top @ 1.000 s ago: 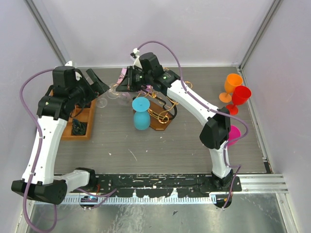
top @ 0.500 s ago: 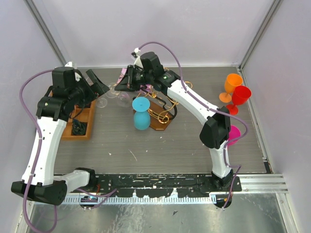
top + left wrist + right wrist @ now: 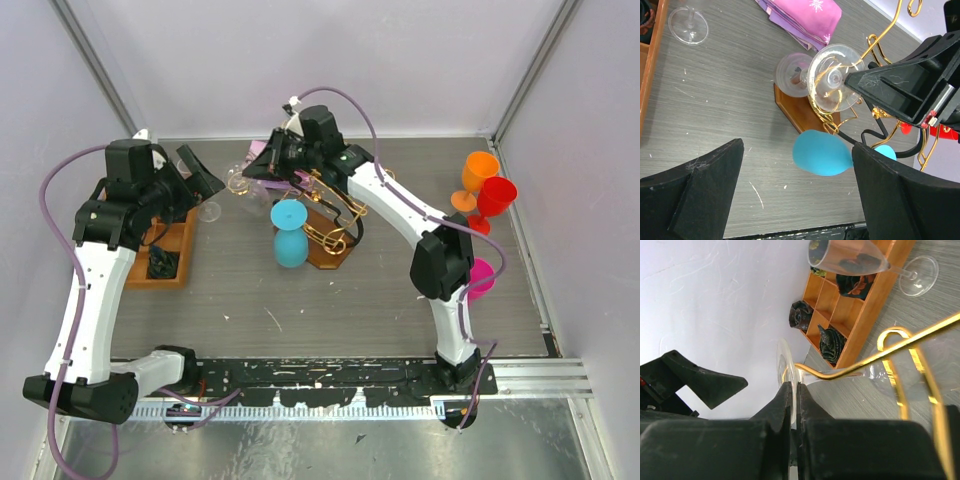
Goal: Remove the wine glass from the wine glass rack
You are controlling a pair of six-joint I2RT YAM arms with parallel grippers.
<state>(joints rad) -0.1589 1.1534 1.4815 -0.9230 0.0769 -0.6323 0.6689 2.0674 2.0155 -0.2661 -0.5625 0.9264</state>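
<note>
Left wrist: clear wine glass (apparently hanging), gold-wire rack.

Top view high, wide; wrist views close, apparently sharing rack.

You are looking at a gold, brown-based wine glass rack, a clear wine glass, and a turquoise goblet.

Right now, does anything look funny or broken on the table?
Nothing looks spilled or broken. One odd thing: the clear wine glass looks caught halfway. The right gripper pinches the thin edge of its foot, while a rail of the gold wire rack crosses its stem.
</note>
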